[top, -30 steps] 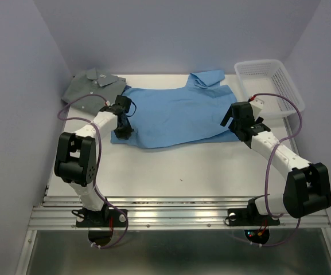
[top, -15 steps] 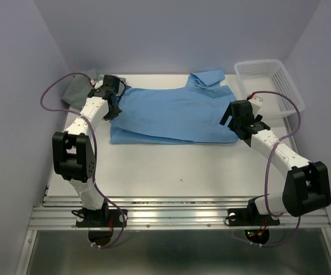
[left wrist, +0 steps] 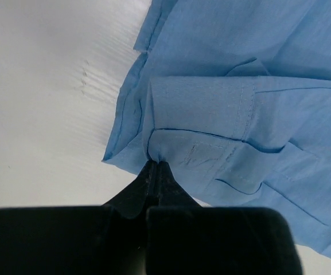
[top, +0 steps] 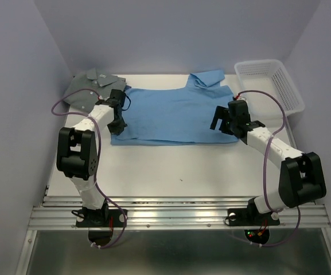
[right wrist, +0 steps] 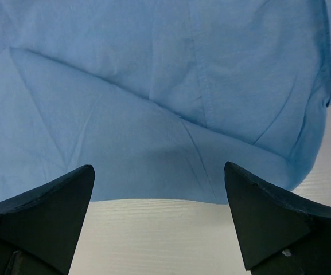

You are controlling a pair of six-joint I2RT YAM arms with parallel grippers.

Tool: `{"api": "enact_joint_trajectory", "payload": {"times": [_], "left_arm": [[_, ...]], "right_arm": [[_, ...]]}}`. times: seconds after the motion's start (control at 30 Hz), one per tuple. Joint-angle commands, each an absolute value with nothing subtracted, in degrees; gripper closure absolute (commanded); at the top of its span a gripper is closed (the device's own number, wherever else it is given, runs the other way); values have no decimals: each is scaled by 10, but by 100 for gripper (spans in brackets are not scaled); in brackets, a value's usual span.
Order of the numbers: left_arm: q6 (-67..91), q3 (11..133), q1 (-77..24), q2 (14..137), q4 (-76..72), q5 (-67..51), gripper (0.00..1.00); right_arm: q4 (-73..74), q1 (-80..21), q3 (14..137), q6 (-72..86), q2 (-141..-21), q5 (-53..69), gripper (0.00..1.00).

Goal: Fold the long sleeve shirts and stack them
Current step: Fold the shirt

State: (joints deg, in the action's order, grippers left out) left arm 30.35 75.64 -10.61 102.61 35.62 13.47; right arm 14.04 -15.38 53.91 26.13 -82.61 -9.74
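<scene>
The light sky-blue shirt [top: 171, 112] lies spread across the back middle of the table, collar end at the right. My left gripper [top: 116, 127] is at its near left corner, shut on a fold of the shirt's edge [left wrist: 171, 146]; the jaws stand pressed together with cloth bunched at their tips [left wrist: 155, 164]. My right gripper [top: 219, 122] is open over the shirt's near right edge [right wrist: 154, 86], holding nothing. The grey-green shirt [top: 89, 86] lies folded at the back left corner. The darker blue shirt is out of view.
A white mesh basket [top: 271, 86] stands at the back right, beside the right arm. The white table [top: 182, 166] runs from the shirt's near edge to the arm bases. Purple walls close in both sides and the back.
My left gripper swung to the back left, then came back to the shirt's near left corner. The shirt's near edge now lies straight. My right gripper moved a little left onto the shirt.
</scene>
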Motion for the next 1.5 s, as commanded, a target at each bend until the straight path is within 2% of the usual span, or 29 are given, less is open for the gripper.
{"api": "enact_joint_trajectory", "payload": {"times": [0.0,0.03,0.07,0.17,0.3,0.33,0.37,0.5,0.67,0.9,1.1,1.3,1.47], "left_arm": [[325,732,-110,1014,359,140,99],[330,730,-110,1015,362,145,94],[334,730,-110,1020,372,151,82],[348,744,-110,1024,385,172,63],[351,758,-113,998,395,170,28],[351,761,-115,991,396,166,28],[349,766,-118,985,397,164,2],[339,815,-133,970,407,159,1],[322,845,-141,989,352,84,1],[315,832,-172,1064,310,25,1],[328,724,-179,1060,246,-22,1],[336,606,-197,1022,228,-30,1],[349,502,-211,948,244,-44,1]], "right_arm": [[133,-151,548,243,-849,-41,0],[136,-151,549,243,-853,-33,0],[143,-151,551,243,-865,-28,0],[144,-151,555,243,-881,3,0],[135,-151,566,247,-920,38,0],[135,-151,566,248,-928,30,0],[137,-151,569,250,-937,21,0],[156,-151,599,266,-982,-53,0],[168,-146,597,280,-1023,-106,0],[192,-141,549,302,-1004,-134,0],[256,-127,465,344,-926,-127,0],[290,-120,375,401,-830,-33,0],[378,-120,307,453,-710,-4,0]]}}
